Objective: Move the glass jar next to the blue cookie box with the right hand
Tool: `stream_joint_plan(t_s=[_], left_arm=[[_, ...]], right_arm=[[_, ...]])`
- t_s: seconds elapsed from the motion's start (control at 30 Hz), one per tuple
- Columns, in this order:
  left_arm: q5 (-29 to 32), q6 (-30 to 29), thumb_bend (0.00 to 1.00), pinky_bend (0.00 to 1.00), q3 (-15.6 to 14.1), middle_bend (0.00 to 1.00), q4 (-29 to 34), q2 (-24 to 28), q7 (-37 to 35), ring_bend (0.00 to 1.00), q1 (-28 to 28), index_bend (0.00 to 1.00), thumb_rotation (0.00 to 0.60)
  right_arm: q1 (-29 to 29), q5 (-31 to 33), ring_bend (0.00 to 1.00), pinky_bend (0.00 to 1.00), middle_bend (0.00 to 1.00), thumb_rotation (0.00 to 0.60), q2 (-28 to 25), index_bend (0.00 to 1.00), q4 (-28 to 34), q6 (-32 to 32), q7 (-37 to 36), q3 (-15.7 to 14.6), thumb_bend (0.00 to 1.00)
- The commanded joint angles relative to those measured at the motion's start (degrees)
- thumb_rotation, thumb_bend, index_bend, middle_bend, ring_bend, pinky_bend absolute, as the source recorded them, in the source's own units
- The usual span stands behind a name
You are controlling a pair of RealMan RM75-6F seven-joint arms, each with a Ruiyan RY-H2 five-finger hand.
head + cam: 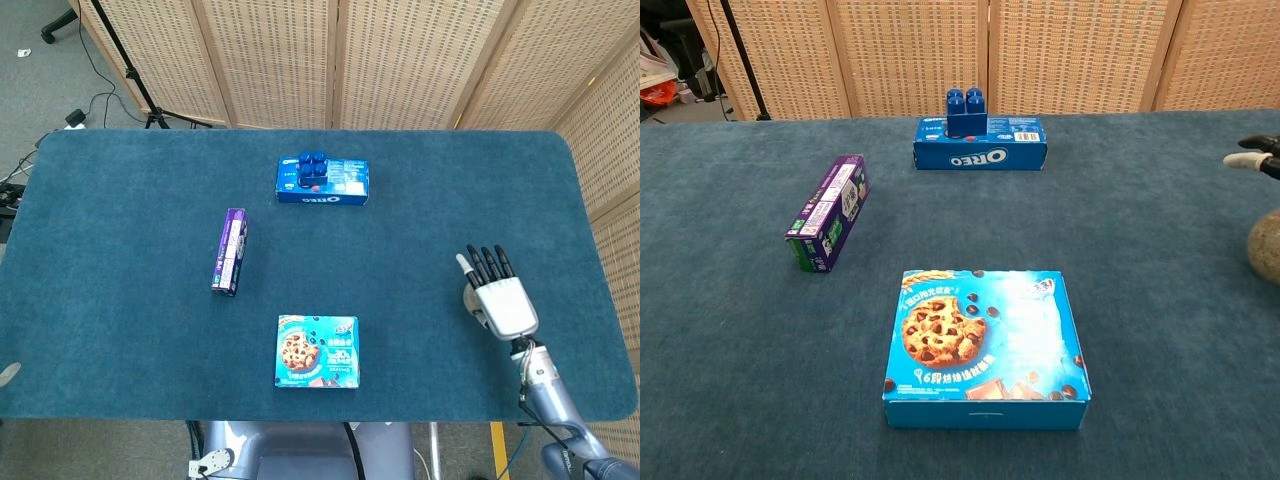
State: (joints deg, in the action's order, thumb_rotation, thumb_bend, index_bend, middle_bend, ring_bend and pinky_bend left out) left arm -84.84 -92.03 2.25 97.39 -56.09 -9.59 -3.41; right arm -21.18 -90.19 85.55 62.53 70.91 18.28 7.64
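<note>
We see the right hand (499, 296) at the right side of the table (120, 220), a little nearer than the middle. In the head view its back faces the camera and its fingers (487, 262) are stretched toward the far side, lying close together. In the chest view only some fingertips show at the right edge of the picture. The glass jar (1267, 246) appears in the chest view as a rounded, speckled shape at the right edge, just below those fingertips. In the head view the hand covers most of it, so we see only an edge of the jar there. We cannot tell if the hand is gripping the jar or only hovering above it with straight fingers.

The blue cookie box (317, 351) lies flat near the front edge of the table, around the middle, well apart from the jar and to the left of it. At the far side lies a blue Oreo box (330, 183), and a small blue block (313, 166) stands on its left part. To the left of the middle there is a purple box (230, 250), lying on its long side and pointing from near to far.

Only a tip of the left hand shows, at the left edge of the head view.
</note>
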Motion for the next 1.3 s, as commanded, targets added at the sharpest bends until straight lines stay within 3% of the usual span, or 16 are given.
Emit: stream_joint_plan(t_s=[0.03, 0.37, 0.53, 0.67, 0.73, 0.8, 0.83, 0.87, 0.9, 1.0, 1.07, 1.3], left_arm=[[-0.20, -0.22, 0.00, 0.00, -0.05, 0.00, 0.10, -0.07, 0.19, 0.00, -0.11, 0.00, 0.600], [-0.55, -0.46, 0.00, 0.00, -0.13, 0.00, 0.03, -0.13, 0.25, 0.00, -0.22, 0.00, 0.600], [-0.47, -0.48, 0.00, 0.00, -0.11, 0.00, -0.04, -0.14, 0.04, 0.00, -0.28, 0.00, 0.600], [-0.36, -0.21, 0.00, 0.00, -0.12, 0.00, -0.10, -0.06, -0.19, 0.00, -0.21, 0.00, 0.600], [-0.63, -0.24, 0.00, 0.00, -0.22, 0.00, -0.12, -0.02, -0.30, 0.00, -0.22, 0.00, 0.600], [-0.84, -0.42, 0.00, 0.00, -0.28, 0.00, -0.12, 0.04, -0.47, 0.00, -0.31, 0.00, 0.600], [-0.94, -0.55, 0.00, 0.00, -0.31, 0.00, -0.12, 0.07, -0.59, 0.00, -0.37, 0.00, 0.600], [-0.96, -0.62, 0.00, 0.00, -0.31, 0.00, -0.14, 0.09, -0.65, 0.00, -0.41, 0.00, 0.600], [-0.96, -0.81, 0.00, 0.00, -0.29, 0.00, -0.20, 0.11, -0.89, 0.00, -0.52, 0.00, 0.600], [-0.89, -1.08, 0.00, 0.00, -0.22, 0.00, -0.31, 0.12, -1.21, 0.00, -0.66, 0.00, 0.600], [-1.04, -1.06, 0.00, 0.00, -0.27, 0.00, -0.37, 0.17, -1.39, 0.00, -0.65, 0.00, 0.600], [-1.51, -1.48, 0.00, 0.00, -0.41, 0.00, -0.48, 0.37, -2.03, 0.00, -0.88, 0.00, 0.600]], right_arm=[[-0.75, 1.30, 0.00, 0.00, 0.00, 0.600, 0.41, 0.00, -2.27, -0.73, 1.03, 0.61, 0.00], [-1.96, 3.57, 0.00, 0.00, 0.00, 0.600, 1.24, 0.00, -6.32, -1.85, 1.31, 1.12, 0.00], [-1.22, 1.23, 0.00, 0.00, 0.00, 0.600, -2.29, 0.00, -0.33, 0.43, -7.58, -0.47, 0.00], [-0.44, -2.01, 0.00, 0.00, 0.00, 0.600, -8.40, 0.00, 7.42, 5.18, -19.02, -0.91, 0.02], [-0.49, -2.19, 0.00, 0.00, 0.00, 0.600, -11.63, 0.00, 10.63, 5.73, -24.74, -0.62, 0.18], [-0.60, -0.97, 0.00, 0.00, 0.00, 0.600, -14.15, 0.00, 13.29, 5.41, -31.62, 0.21, 0.54], [-0.62, 0.02, 0.00, 0.01, 0.00, 0.600, -15.25, 0.01, 14.49, 5.01, -35.77, 0.72, 0.65], [-0.56, 0.86, 0.00, 0.03, 0.00, 0.600, -15.78, 0.03, 15.38, 4.72, -38.90, 1.09, 0.84], [-0.48, 2.58, 0.00, 0.05, 0.00, 0.600, -17.19, 0.05, 16.84, 3.59, -46.19, 1.69, 0.96], [-0.43, 6.50, 0.00, 0.09, 0.00, 0.600, -19.45, 0.09, 17.93, -0.40, -59.50, 2.51, 1.00], [-0.70, 8.42, 0.00, 0.10, 0.00, 0.600, -20.48, 0.10, 17.07, -3.82, -64.65, 2.43, 1.00], [-1.28, 13.10, 0.00, 0.10, 0.00, 0.600, -22.65, 0.10, 15.36, -13.19, -74.22, 1.91, 1.00]])
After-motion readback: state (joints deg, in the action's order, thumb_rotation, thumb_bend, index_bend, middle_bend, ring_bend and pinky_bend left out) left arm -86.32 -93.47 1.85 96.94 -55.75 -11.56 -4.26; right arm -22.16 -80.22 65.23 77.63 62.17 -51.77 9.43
